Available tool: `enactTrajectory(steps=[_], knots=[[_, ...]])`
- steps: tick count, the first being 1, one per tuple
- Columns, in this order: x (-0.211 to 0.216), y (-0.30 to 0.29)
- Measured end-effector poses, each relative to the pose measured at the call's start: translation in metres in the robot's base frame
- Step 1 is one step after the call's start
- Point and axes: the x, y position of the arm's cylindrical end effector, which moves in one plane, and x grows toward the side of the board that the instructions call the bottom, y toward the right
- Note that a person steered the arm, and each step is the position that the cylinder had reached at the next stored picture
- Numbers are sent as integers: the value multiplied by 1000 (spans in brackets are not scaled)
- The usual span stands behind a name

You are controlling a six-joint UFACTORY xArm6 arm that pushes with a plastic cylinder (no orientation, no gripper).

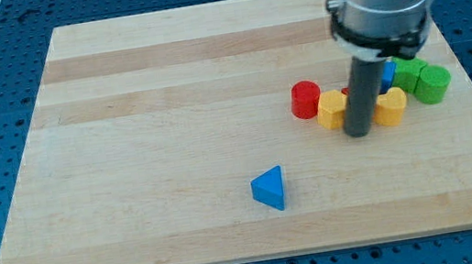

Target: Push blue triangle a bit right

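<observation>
The blue triangle (270, 188) lies alone on the wooden board (148, 163), below the view's middle. My tip (359, 132) is down at the board, up and to the right of the triangle and well apart from it. The rod stands between a yellow block (332, 109) on its left and a yellow block (391, 106) on its right, close to both.
A red cylinder (305, 99) stands left of the yellow blocks. Two green blocks (424, 80) sit at the cluster's right. A blue block (389, 72) shows partly behind the rod. A bit of another red block is hidden behind the rod.
</observation>
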Motion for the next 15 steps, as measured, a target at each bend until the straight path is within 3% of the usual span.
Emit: enactTrajectory(steps=[1,3,4,6,7,9,11,13,15], knots=[[9,0],[38,-94],[1,-125],[-128,-90],[-126,-102],[16,-176],[62,-169],[81,-113],[56,-90]])
